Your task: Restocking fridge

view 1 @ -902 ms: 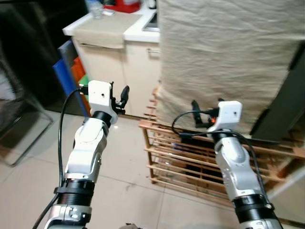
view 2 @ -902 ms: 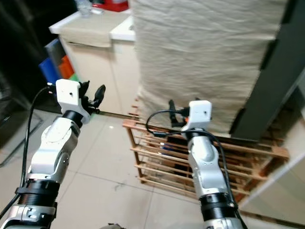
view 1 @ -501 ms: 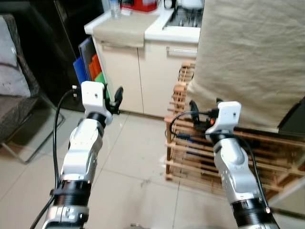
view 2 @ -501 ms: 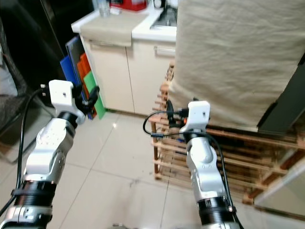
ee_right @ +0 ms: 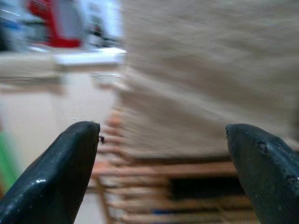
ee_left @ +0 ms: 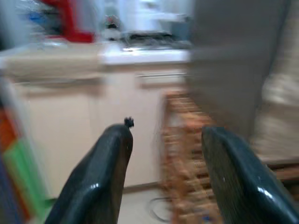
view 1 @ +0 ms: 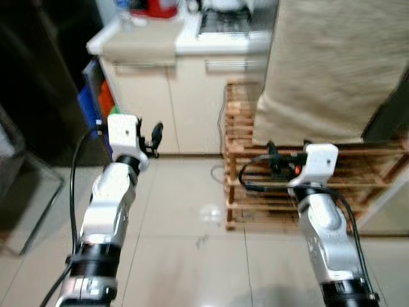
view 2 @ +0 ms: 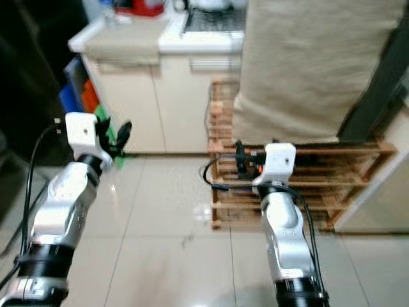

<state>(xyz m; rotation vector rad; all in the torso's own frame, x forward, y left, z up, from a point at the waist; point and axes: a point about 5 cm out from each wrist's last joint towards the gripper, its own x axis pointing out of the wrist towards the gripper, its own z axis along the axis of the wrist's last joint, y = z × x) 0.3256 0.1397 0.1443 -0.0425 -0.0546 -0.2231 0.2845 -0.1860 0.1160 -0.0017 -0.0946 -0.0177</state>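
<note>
Both tools empty, fingers wide: left tool (ee_left: 163, 177), right tool (ee_right: 163, 177). Views blurred; risk of right arm striking wooden rack (view 1: 246, 160) in transit

Both wrist views motion-blurred; beige cloth (view 1: 326, 64) hides whatever it covers.

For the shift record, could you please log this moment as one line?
phase: walking | left gripper: open, empty | right gripper: open, empty | ahead: wooden rack, cabinet
</note>
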